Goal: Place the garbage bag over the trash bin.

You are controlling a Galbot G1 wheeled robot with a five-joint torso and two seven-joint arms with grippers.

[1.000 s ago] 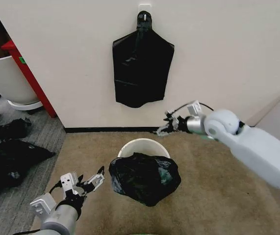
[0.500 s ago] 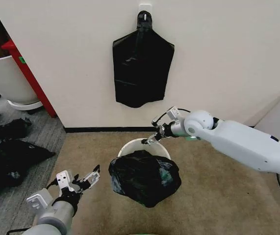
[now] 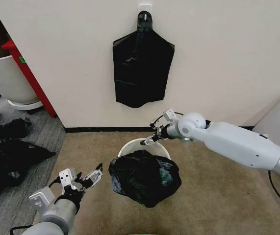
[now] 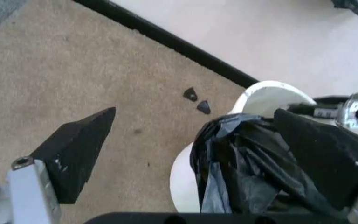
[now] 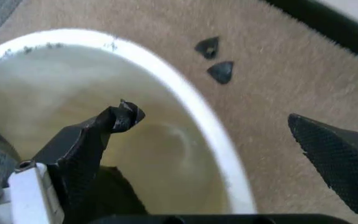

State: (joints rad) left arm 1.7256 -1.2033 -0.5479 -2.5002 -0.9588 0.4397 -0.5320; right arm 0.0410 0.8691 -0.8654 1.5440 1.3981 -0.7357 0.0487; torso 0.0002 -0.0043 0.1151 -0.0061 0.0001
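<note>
One garbage bag draped half over trash bin (far rim bare).

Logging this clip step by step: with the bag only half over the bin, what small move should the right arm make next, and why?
Probably lower the right gripper and reach toward the garbage bag's far edge. Its jaws are open astride the bare back rim of the trash bin, while the bag covers just the near side. The left gripper waits open beside it.
</note>
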